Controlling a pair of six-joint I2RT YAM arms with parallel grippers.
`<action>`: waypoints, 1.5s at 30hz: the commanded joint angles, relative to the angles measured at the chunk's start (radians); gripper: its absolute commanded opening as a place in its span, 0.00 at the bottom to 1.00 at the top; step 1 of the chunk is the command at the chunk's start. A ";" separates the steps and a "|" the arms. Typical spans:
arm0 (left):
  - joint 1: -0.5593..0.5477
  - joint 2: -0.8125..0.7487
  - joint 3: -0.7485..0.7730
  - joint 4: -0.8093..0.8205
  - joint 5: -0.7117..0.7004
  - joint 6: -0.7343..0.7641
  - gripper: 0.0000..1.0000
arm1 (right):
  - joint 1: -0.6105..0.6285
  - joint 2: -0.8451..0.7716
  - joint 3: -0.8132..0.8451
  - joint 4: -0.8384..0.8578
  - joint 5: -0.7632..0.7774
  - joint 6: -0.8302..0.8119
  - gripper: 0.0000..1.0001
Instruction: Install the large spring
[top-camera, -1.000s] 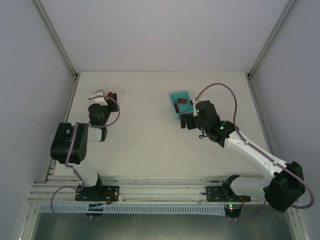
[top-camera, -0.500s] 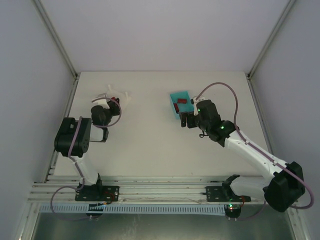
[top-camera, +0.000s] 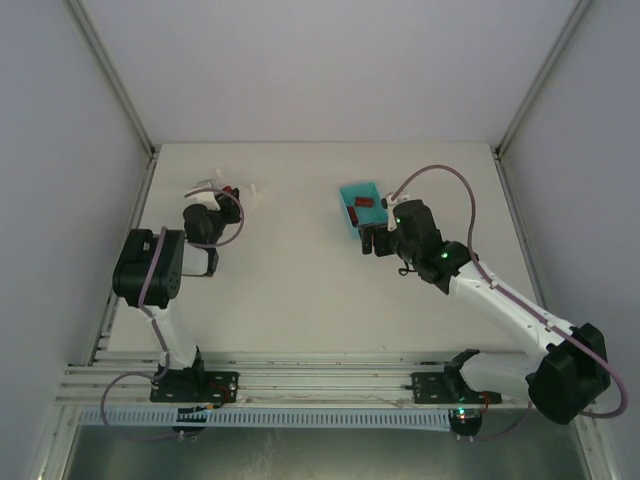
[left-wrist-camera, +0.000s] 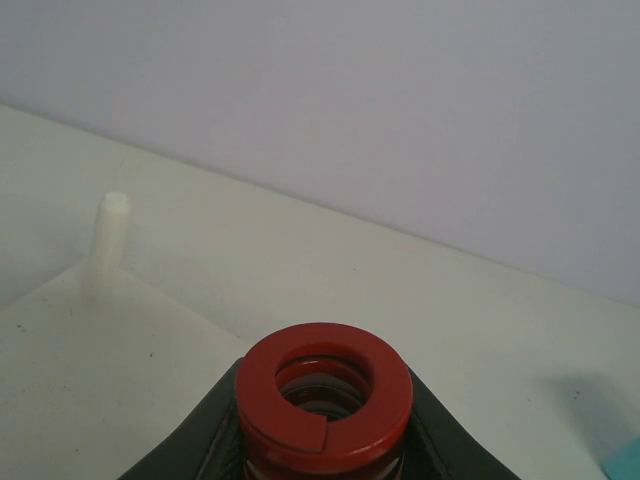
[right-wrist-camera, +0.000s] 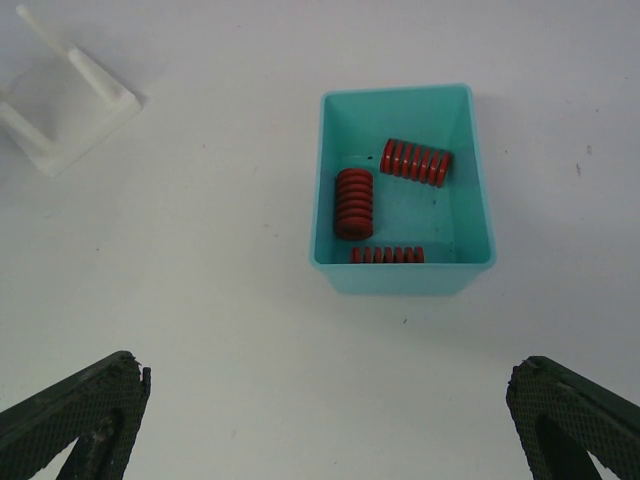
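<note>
On the table (top-camera: 300, 260), the right end effector (right-wrist-camera: 325, 425) is hovering spread wide near a teal bin (right-wrist-camera: 404, 275) containing three red springs (right-wrist-camera: 353, 203), while the left end effector (top-camera: 215, 188) is pinching the large spring (left-wrist-camera: 325, 395) near the white peg stand (left-wrist-camera: 108, 245).

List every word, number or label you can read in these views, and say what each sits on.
None. No readable text shows on the teal bin, the red springs in it, the large spring held by the left pincer, or the white peg stand.
</note>
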 joint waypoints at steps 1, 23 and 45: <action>0.006 0.017 0.048 0.044 -0.009 0.001 0.00 | -0.008 -0.007 -0.012 0.016 -0.008 -0.013 0.99; -0.048 0.031 0.087 -0.093 -0.136 0.046 0.03 | -0.024 -0.024 -0.026 0.027 -0.039 -0.010 0.99; -0.128 -0.055 0.059 -0.257 -0.315 0.096 0.31 | -0.046 -0.052 -0.037 0.030 -0.079 0.011 0.99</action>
